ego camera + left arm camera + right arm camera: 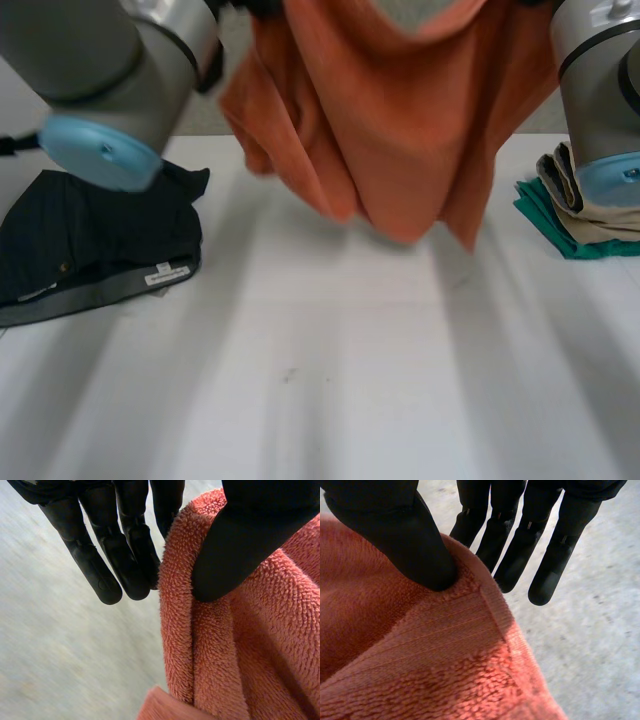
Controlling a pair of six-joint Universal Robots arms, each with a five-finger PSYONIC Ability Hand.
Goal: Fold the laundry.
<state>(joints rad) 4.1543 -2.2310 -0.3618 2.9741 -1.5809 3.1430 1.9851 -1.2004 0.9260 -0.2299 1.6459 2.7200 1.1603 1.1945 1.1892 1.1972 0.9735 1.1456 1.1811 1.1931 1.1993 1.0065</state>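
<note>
The orange towel hangs bunched above the white table, held up by both hands. The left hand pinches the towel's rolled edge, thumb pressed on the pile and straight fingers behind it. The right hand grips the towel the same way, its thumb on the edge by the flat woven band. To the left of the towel lies a dark garment with a small white label, its print too small to read. To the right of the towel sits a folded stack, beige over green.
</note>
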